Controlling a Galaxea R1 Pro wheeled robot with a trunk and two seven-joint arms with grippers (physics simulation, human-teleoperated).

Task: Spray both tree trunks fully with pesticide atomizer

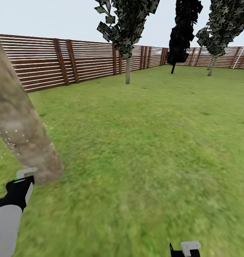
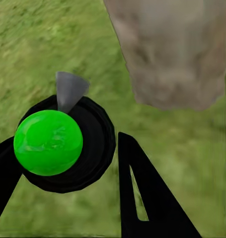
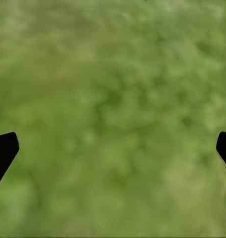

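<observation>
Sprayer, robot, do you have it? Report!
Left gripper shut on sprayer, nozzle toward the near tree trunk. Right gripper open, over grass. Nothing between sprayer and trunk.

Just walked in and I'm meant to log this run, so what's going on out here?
The robot stands on the garden lawn right beside a thick pale tree trunk. Its left gripper is shut on the pesticide atomizer, a green-topped black bottle whose grey nozzle points toward the trunk's base. Small pale specks dot the bark, possibly spray. The right gripper hangs open over bare grass. More trees stand by the fence.
</observation>
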